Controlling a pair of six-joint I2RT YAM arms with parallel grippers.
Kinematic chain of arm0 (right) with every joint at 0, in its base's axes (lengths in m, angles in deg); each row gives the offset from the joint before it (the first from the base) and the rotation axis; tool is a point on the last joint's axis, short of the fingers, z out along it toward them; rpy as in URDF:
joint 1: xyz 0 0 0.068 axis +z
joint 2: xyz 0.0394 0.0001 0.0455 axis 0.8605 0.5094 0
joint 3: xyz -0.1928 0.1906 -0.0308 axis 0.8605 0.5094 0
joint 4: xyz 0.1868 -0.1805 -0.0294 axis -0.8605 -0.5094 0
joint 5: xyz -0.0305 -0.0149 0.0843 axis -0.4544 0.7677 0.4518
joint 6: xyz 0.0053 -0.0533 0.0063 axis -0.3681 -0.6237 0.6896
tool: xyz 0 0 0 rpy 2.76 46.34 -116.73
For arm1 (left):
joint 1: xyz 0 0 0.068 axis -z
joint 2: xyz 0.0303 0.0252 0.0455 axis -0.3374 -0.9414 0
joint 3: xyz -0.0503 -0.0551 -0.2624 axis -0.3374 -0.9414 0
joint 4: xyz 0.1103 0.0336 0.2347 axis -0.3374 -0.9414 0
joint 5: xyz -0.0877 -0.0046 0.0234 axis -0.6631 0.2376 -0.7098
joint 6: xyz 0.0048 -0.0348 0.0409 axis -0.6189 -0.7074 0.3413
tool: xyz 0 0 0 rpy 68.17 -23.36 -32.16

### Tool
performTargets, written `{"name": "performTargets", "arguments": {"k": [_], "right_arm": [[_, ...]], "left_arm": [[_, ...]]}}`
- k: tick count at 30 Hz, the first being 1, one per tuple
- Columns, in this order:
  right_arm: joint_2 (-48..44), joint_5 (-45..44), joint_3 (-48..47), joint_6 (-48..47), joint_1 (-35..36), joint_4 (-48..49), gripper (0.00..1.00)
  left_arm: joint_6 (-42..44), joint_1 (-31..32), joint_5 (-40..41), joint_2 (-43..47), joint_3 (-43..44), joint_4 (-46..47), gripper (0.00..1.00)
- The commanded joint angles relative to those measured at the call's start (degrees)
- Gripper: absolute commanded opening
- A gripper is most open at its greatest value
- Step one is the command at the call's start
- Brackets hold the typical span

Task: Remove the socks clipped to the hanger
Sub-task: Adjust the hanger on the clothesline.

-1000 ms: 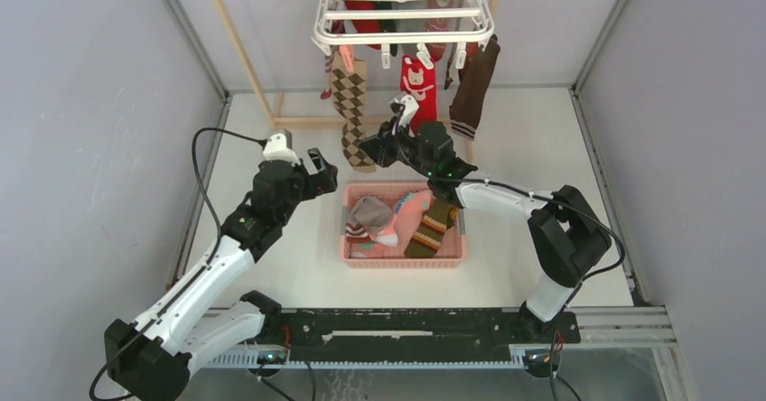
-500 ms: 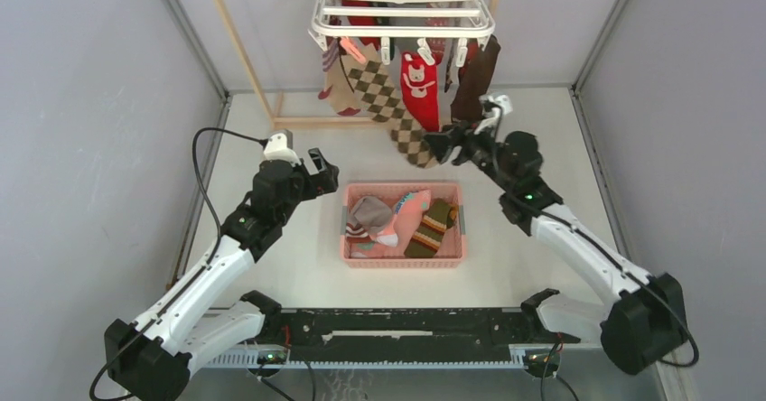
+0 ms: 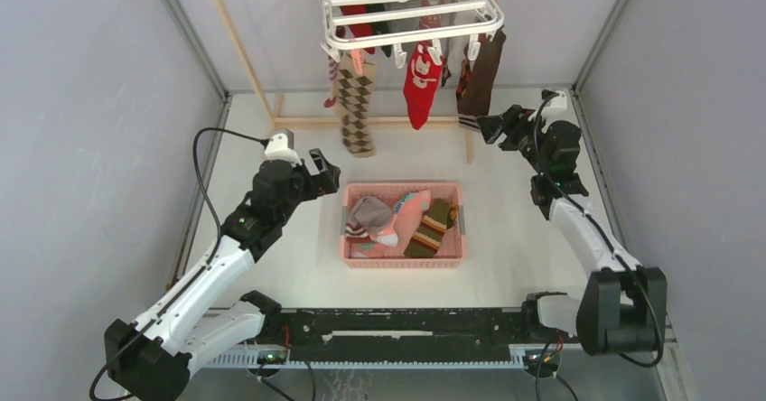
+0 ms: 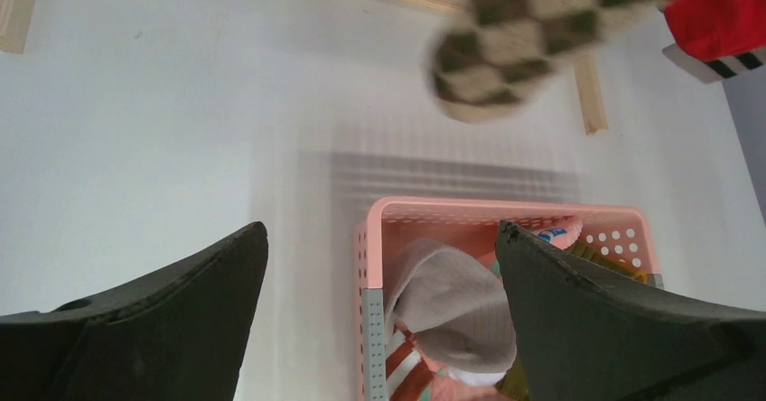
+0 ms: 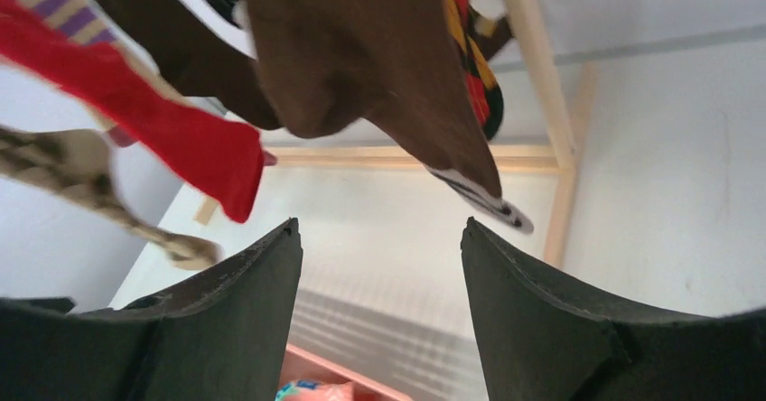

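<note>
The white hanger [image 3: 411, 8] hangs tilted at the top, with several socks clipped under it. Among them are a brown argyle sock [image 3: 355, 112], a red sock [image 3: 421, 76] and a dark brown sock [image 3: 479, 80]. My right gripper [image 3: 488, 127] stands open and empty just right of and below the dark brown sock [image 5: 361, 49]. In its wrist view the red sock [image 5: 181, 139] and the blurred argyle sock [image 5: 81, 180] hang to the left. My left gripper [image 3: 327, 171] is open and empty beside the basket's left corner, with the argyle sock [image 4: 533, 40] blurred above it.
A pink slatted basket [image 3: 346, 229] in the middle of the table holds several socks, a grey one [image 4: 461, 297] nearest my left fingers. The light wooden pole rack [image 3: 237, 40] stands behind, its right post [image 5: 542, 85] close to my right gripper. Grey walls enclose both sides.
My right gripper pulled the argyle sock to the right, then opened and let it go. The sock has swung back left, still clipped, and the hanger rocks. The left arm is unmoved.
</note>
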Motion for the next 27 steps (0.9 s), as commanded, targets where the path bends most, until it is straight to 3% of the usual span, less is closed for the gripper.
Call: {"name": "performTargets", "arguments": {"k": [1, 8, 18, 27], "right_arm": [[6.1, 3.6, -2.4, 4.4, -4.5, 8.0, 0.73], [17.0, 6.1, -5.1, 5.6, -7.9, 22.7, 0.73], [29.4, 20.2, -11.2, 12.4, -9.4, 39.9, 0.79], [32.4, 28.7, -11.7, 13.8, -4.3, 44.6, 0.83]], "left_arm": [[1.0, -0.4, -0.5, 1.2, 3.9, 0.8, 1.0], [1.5, -0.4, -0.8, 1.5, 3.8, 0.5, 1.0], [1.4, -0.3, -2.3, 0.7, 3.3, 1.7, 1.0], [1.1, -0.4, -3.1, 0.1, 2.5, 2.2, 1.0]]}}
